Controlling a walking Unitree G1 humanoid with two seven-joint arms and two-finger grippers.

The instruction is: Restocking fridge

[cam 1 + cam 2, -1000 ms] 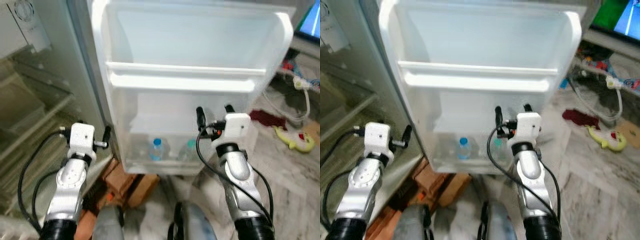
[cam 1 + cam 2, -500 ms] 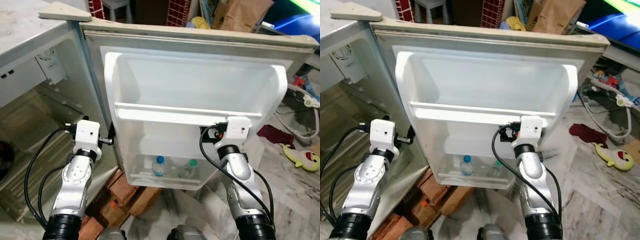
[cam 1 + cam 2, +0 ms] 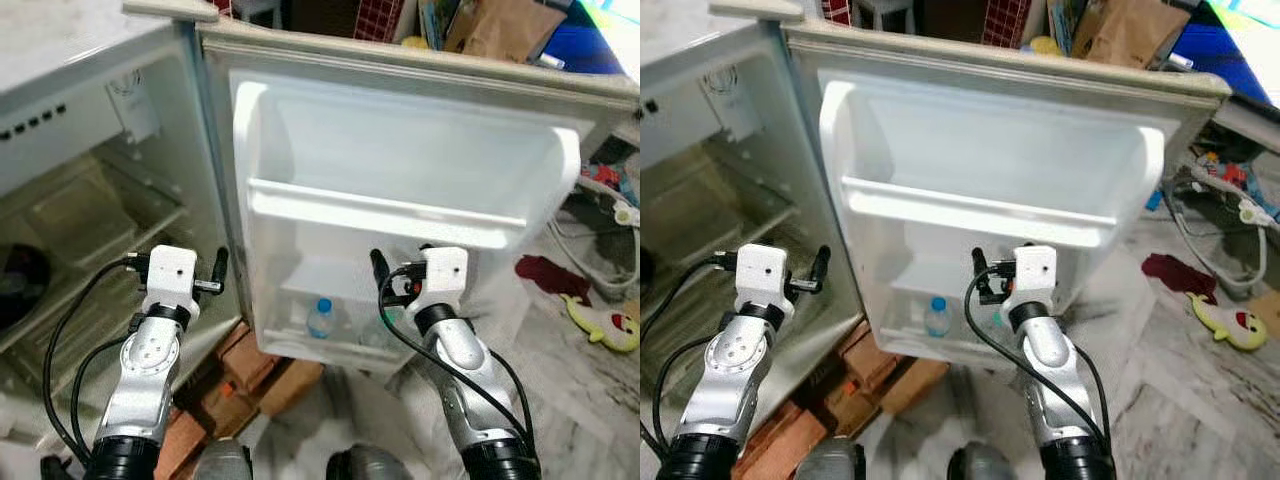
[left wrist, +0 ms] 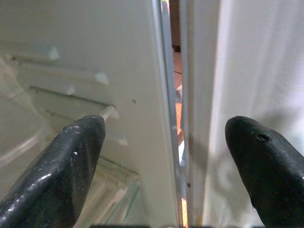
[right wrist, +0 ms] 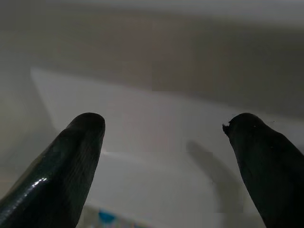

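Fridge door (image 3: 400,150) open, bottle (image 3: 319,317) in bottom shelf, both grippers (image 4: 164,137) (image 5: 164,128) spread wide, marble floor (image 3: 590,390).

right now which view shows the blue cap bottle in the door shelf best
The left eye view: the bottle stands clear in the bottom door shelf. The right eye view shows it about the same size; the right wrist view catches a blue blur at its edge.

Both arms raised at the fridge door (image 3: 400,150): left gripper (image 4: 164,142) gaping by its hinge edge, right gripper (image 5: 164,137) spread wide before its lower shelf.
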